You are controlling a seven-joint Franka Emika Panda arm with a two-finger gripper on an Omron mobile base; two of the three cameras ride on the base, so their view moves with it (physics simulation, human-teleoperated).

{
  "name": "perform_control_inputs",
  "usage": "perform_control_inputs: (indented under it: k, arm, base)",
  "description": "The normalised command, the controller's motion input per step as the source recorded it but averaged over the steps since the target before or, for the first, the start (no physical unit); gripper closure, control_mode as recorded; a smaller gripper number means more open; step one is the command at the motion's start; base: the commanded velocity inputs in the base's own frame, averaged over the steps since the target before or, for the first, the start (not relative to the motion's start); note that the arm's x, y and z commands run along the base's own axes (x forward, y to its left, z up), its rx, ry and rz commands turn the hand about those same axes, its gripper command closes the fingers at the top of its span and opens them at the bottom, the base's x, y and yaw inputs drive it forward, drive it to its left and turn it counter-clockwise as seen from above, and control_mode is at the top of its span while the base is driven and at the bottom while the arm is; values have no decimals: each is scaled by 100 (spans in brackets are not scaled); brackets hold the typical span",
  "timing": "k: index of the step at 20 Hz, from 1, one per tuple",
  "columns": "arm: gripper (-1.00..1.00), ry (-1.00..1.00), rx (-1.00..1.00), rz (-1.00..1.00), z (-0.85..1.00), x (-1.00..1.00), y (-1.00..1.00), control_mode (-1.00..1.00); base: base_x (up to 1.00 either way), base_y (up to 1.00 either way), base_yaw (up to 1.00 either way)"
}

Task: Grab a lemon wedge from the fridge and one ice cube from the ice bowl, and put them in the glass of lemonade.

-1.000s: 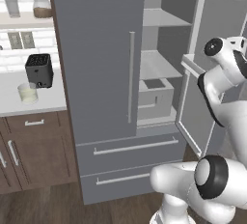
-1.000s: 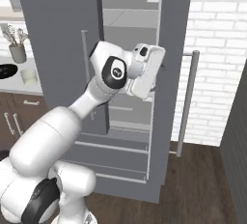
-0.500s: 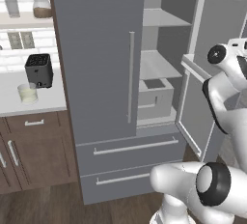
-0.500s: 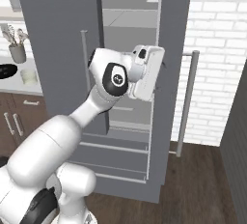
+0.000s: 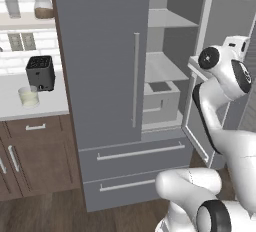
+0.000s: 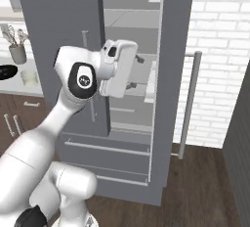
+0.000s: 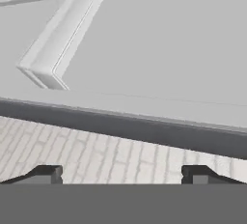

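The fridge [image 5: 100,66] has its left door closed and its right door [image 6: 173,50] swung wide open. My gripper [image 6: 135,72] hovers in front of the open compartment, its fingers aimed at the inner face of that door. It is open with nothing between the fingertips [image 7: 46,174]. The hand view looks along the door's edge and a door shelf [image 7: 58,39]. The glass of lemonade [image 5: 28,96] stands on the counter beside a black toaster [image 5: 40,72]. The ice bowl [image 6: 6,72] sits at the left edge of the right base view. The lemon wedge and the ice cube are out of view.
Inside the fridge, a grey bin [image 5: 160,98] sits on the lower shelf, with bare shelves above. Two drawers [image 5: 135,153] lie below the doors. The open door's long handle [image 6: 188,103] faces a white brick wall. A grey utensil cup [image 6: 17,52] stands behind the bowl.
The hand has drawn back from the open door, leftward in the right base view. Its jaws have spread a little wider.
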Motion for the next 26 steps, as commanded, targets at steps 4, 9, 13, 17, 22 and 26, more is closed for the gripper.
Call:
perform_control_inputs:
  k: [4,9,13,17,22,26]
  arm:
    - [-100,-51,38,-4,-43,26,100,-100]
    - [-100,-46,54,-4,-51,62,98,-100]
    - [-100,-32,61,0,-20,77,96,-100]
    - [-100,-22,69,0,0,59,63,-100]
    - [-100,-4,71,15,0,-8,7,-100]
    - [-100,-1,35,26,6,-40,11,-100]
  base:
    - [0,0,0]
    - [0,0,0]
    - [0,0,0]
    - [0,0,0]
    - [0,0,0]
    - [0,0,0]
